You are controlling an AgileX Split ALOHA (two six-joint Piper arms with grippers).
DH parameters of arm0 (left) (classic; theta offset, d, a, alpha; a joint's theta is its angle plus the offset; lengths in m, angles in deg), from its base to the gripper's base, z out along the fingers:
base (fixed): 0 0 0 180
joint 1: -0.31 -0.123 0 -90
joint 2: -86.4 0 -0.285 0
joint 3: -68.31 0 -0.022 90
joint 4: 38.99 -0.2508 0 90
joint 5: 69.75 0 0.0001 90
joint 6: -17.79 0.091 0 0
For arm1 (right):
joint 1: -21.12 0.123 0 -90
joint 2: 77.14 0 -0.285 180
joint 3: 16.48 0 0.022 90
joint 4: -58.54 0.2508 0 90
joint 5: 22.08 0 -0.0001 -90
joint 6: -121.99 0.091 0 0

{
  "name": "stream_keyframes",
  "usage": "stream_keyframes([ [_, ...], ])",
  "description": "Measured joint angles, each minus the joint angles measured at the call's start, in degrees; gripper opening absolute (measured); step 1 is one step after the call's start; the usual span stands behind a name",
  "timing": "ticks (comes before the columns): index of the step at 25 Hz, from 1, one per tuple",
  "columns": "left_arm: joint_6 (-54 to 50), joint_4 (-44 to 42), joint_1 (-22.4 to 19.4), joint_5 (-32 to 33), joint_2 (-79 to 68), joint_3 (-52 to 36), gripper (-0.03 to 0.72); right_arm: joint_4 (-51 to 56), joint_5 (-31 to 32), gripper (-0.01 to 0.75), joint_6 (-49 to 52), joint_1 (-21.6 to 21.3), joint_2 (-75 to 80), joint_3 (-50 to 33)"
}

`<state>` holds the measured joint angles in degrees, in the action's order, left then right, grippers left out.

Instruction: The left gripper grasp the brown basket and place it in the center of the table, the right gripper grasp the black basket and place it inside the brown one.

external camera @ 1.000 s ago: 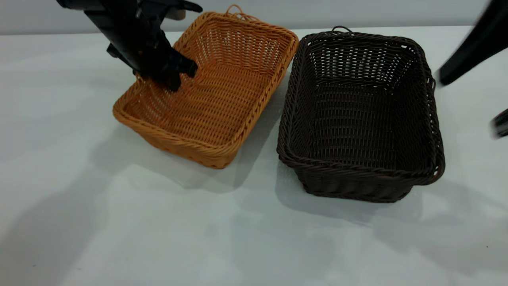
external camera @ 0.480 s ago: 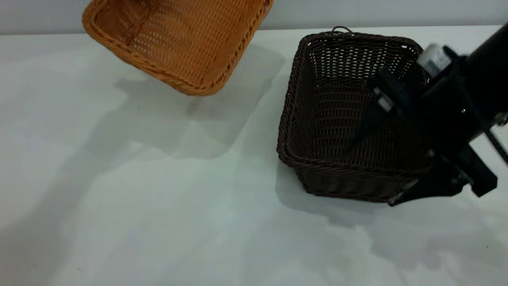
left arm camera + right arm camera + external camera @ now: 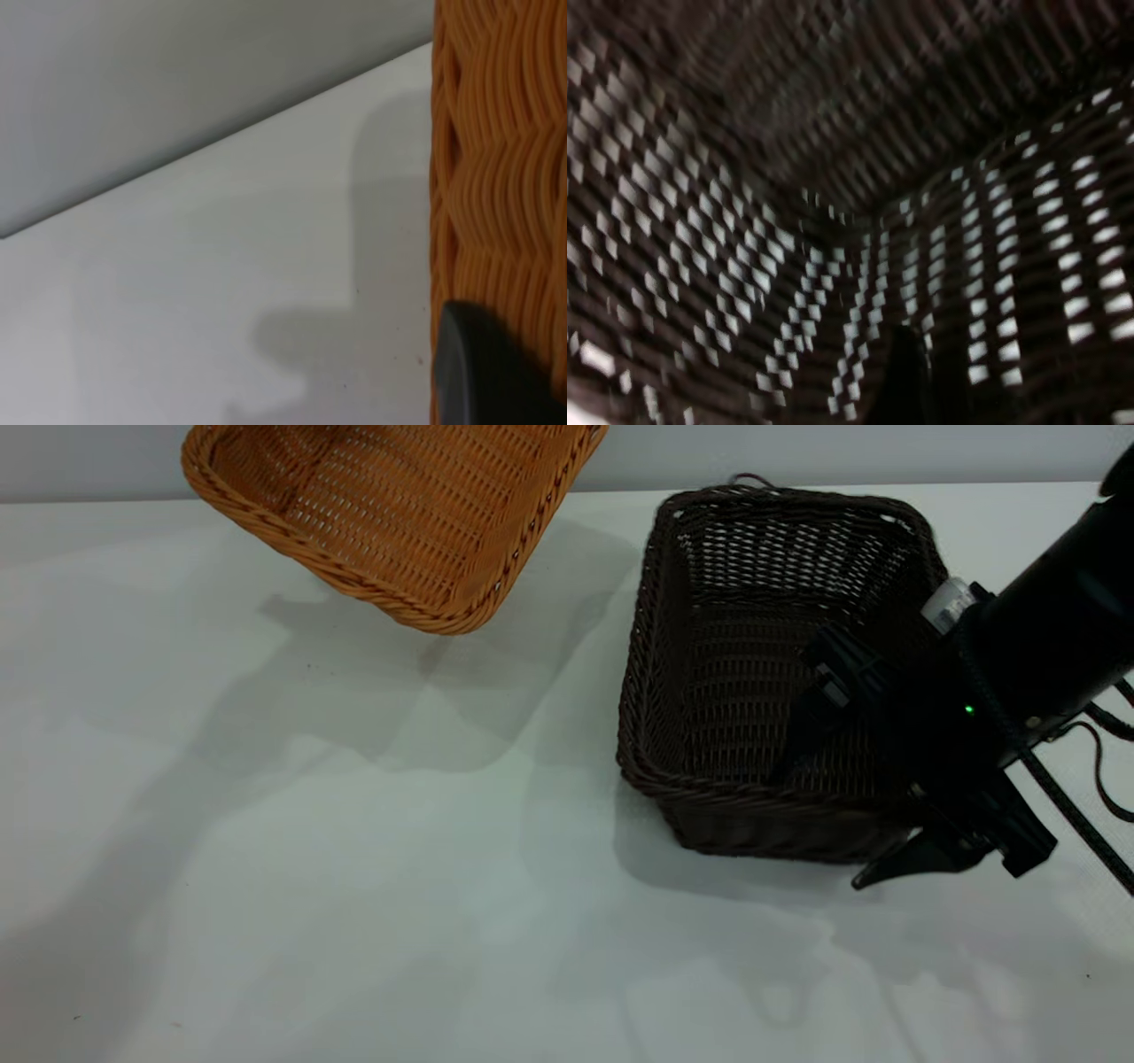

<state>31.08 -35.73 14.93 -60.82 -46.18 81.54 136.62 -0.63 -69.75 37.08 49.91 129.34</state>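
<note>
The brown basket [image 3: 390,514] hangs tilted in the air, well apart from the black basket [image 3: 780,664] and above the far side of the table [image 3: 310,868]; the left tool [image 3: 483,372] shows only one dark finger against its weave, so I cannot tell its grip for sure. The right tool [image 3: 864,797] straddles the black basket's near wall at its right corner, one finger inside, one outside, not visibly clamped. It should close firmly on the rim before lifting; that basket's long axis runs from the camera toward the far edge.

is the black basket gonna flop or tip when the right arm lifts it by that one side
Probably stiff: the black basket keeps its boxy woven shape. It likely tips, since the right gripper straddles only the near right wall, one finger inside, one outside, well off centre. Open weave suggests it is light, so the tilt may stay manageable.
</note>
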Motion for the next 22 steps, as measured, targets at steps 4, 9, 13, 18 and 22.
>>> stream_keyframes([
  [4,0.06,0.0,0.0,0.3,0.07,0.0,0.094,0.12,-5.81,0.475,-0.38,-0.07,0.08,0.6],
  [9,0.26,0.0,0.0,3.58,0.79,0.0,0.093,0.86,-9.29,0.223,-4.23,-4.02,0.08,0.75],
  [13,3.18,0.0,0.0,9.47,3.02,-0.05,0.093,1.05,-9.59,0.078,-10.55,-9.7,0.08,1.73],
  [18,12.03,0.0,0.07,16.66,5.01,-0.05,0.093,-2.84,-5.51,0.076,-23.47,-17.13,-1.38,5.08],
  [22,23.02,1.28,1.57,24.36,4.9,-0.05,0.093,-8.33,-2.75,0.076,-29.5,-24.85,-5.73,9.29],
])
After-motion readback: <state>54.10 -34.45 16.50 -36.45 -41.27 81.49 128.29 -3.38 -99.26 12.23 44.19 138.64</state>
